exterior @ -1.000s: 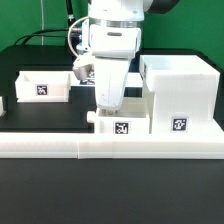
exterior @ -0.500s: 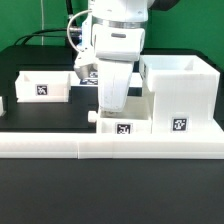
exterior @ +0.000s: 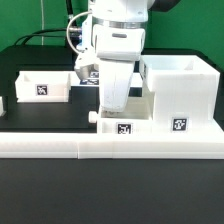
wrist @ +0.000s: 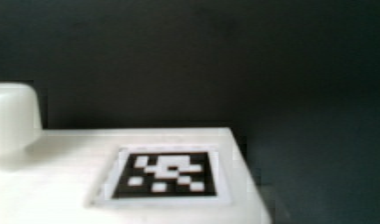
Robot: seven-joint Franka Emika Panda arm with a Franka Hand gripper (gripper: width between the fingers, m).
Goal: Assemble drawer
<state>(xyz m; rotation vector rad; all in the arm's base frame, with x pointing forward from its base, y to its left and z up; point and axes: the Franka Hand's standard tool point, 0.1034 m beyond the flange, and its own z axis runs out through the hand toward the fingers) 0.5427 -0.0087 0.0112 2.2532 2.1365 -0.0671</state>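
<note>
In the exterior view my gripper (exterior: 113,108) reaches straight down into a small white tray (exterior: 108,127). The tray stands against the front border wall, with a tag on its near face and a knob (exterior: 93,117) pointing to the exterior view's left. The fingertips are hidden by the tray's wall, and the gripper seems shut on it. The large white casing (exterior: 185,85) stands just to the exterior view's right of the tray, touching or nearly touching it. A second tray (exterior: 45,88) lies at the back left. The wrist view shows the tray's white surface (wrist: 62,160), its tag (wrist: 169,172) and its knob (wrist: 9,115), but no fingers.
The long low white border wall (exterior: 100,147) runs along the front of the black table (exterior: 60,115). Cables hang behind the arm at the back.
The arm and the small tray have hardly moved. The casing and the second tray have not moved.
</note>
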